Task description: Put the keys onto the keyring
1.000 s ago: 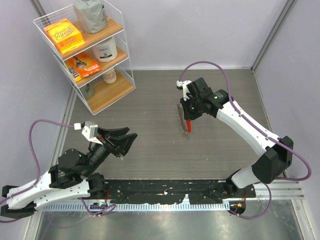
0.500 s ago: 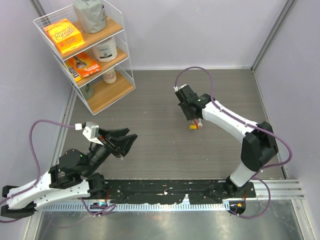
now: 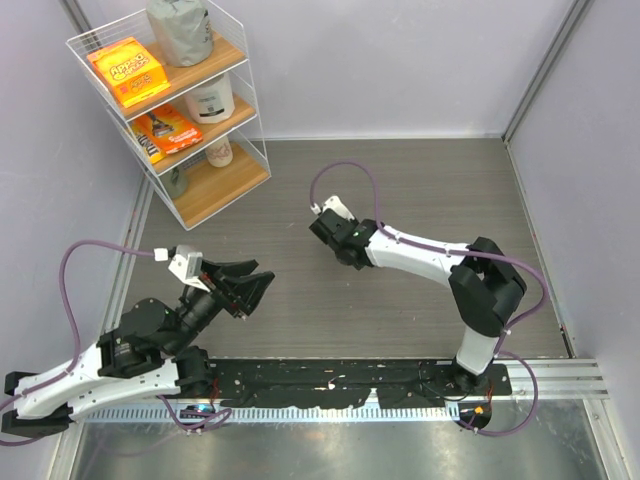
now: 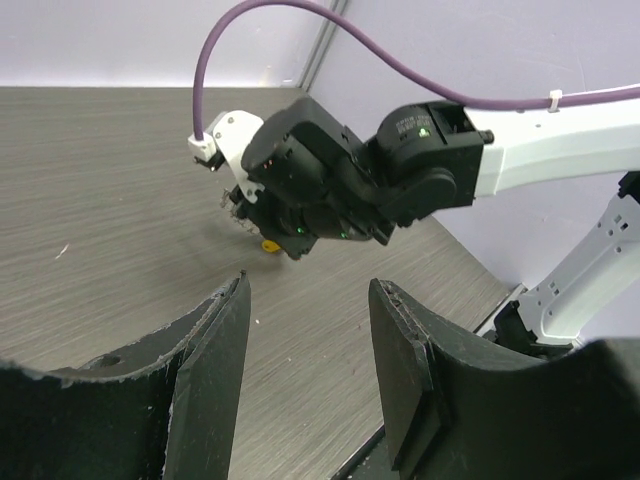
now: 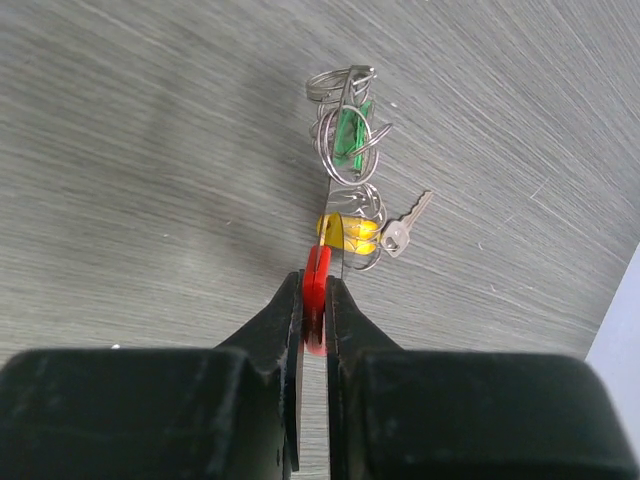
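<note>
Grey wood-grain tabletop (image 3: 300, 310). Wire rack (image 3: 215, 185) stands in the far-left corner, and a black rail (image 3: 330, 385) runs along the near edge. Keyring (image 5: 317, 268) with keys (image 5: 348, 232) is around mid-table; can't tell whether it touches the surface.

The keyring (image 5: 318, 262) is held in the right gripper (image 5: 317, 282) at mid-bench (image 3: 300, 325), with the keys (image 5: 349, 232) lodged among its chain. The left gripper (image 3: 245, 286) is positioned near-left, and the shelf rack (image 3: 218, 184) far-left.

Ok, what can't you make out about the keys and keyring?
Right wrist: keyring seen edge-on; whether green key or yellow key is threaded on its rings, unclear.
Top external: right gripper covers all of it.
Left wrist: only a yellow speck and some of the rings show beneath it.
</note>
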Controlling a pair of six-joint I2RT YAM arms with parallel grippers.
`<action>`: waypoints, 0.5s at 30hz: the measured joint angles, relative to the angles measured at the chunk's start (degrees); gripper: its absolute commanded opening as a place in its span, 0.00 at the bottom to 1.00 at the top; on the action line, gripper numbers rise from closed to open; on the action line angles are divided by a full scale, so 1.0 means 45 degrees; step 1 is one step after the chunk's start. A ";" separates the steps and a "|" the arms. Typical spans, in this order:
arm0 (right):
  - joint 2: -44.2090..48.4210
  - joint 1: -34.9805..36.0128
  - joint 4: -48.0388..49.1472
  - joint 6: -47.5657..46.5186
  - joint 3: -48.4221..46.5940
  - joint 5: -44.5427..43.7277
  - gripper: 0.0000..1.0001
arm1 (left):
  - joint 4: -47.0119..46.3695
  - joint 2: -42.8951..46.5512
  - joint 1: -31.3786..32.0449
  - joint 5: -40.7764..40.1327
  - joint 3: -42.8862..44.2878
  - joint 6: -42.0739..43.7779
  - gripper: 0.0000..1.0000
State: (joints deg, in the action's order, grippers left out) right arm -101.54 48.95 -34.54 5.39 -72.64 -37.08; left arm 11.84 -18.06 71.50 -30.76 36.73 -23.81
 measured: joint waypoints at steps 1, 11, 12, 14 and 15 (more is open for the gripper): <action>0.0010 0.0209 0.0194 0.0034 0.0199 -0.0131 0.07 | 0.0058 0.0049 0.0000 -0.0019 0.0000 -0.0010 0.56; 0.0175 0.1792 0.1598 0.0685 0.1394 -0.0267 0.29 | 0.0612 0.0277 0.0000 -0.0019 0.0005 -0.0277 0.54; 0.0170 0.1870 0.1768 0.0792 0.1545 -0.0165 0.31 | 0.0685 0.0311 0.0000 -0.0019 0.0005 -0.0311 0.54; 0.0170 0.1977 0.2074 0.1010 0.1821 0.0073 0.33 | 0.0792 0.0432 0.0000 -0.0019 0.0000 -0.0384 0.54; 0.0170 0.2040 0.2215 0.1122 0.1957 0.0141 0.36 | 0.0821 0.0491 0.0000 -0.0019 0.0000 -0.0398 0.53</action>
State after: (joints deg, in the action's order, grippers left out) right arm -100.77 58.13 -24.58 10.44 -63.83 -36.45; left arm 15.53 -15.86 71.50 -30.85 36.73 -25.61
